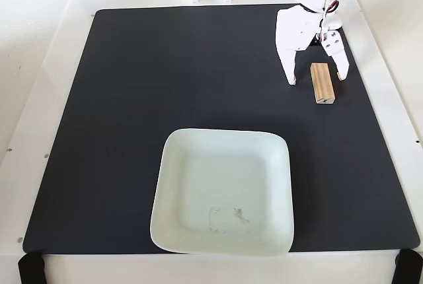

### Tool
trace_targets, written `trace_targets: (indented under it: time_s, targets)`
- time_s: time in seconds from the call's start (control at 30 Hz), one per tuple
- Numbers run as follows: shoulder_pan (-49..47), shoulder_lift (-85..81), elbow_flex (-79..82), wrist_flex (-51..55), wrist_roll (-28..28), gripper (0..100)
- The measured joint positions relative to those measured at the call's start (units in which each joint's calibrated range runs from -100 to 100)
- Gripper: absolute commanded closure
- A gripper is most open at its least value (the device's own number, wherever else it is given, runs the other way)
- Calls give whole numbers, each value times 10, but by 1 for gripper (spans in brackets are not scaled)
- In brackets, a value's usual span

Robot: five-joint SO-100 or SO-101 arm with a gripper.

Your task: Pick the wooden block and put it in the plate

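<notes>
Black mat [132, 132] on white table [39, 66]. Gripper [316, 79] at upper right, jaws spread, straddling upper end of wooden block [322, 83], not yet pinching. Probably light, stiff, not fragile; best taken across long sides. Plate [162, 191] empty at lower center, well apart.

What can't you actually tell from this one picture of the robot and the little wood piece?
- The arm above the claw: cut off by the top edge of the fixed view.
- Whether the claw's tips touch the black mat or hover: not settled from this angle.
- The far end of the wooden block: partly hidden by one finger.
- The marks inside the plate: too faint to identify.
</notes>
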Motion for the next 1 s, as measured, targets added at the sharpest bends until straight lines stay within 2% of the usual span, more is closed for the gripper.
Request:
trace_targets:
  time_s: [0.17, 0.23, 0.43, 0.57, 1.0]
  targets:
    - [-1, 2, -1, 1, -1, 65]
    - [-1, 2, -1, 1, -1, 69]
    - [-1, 2, -2, -1, 3, 89]
    - [-2, 2, -3, -7, 4, 99]
    - [-6, 2, -3, -9, 4, 99]
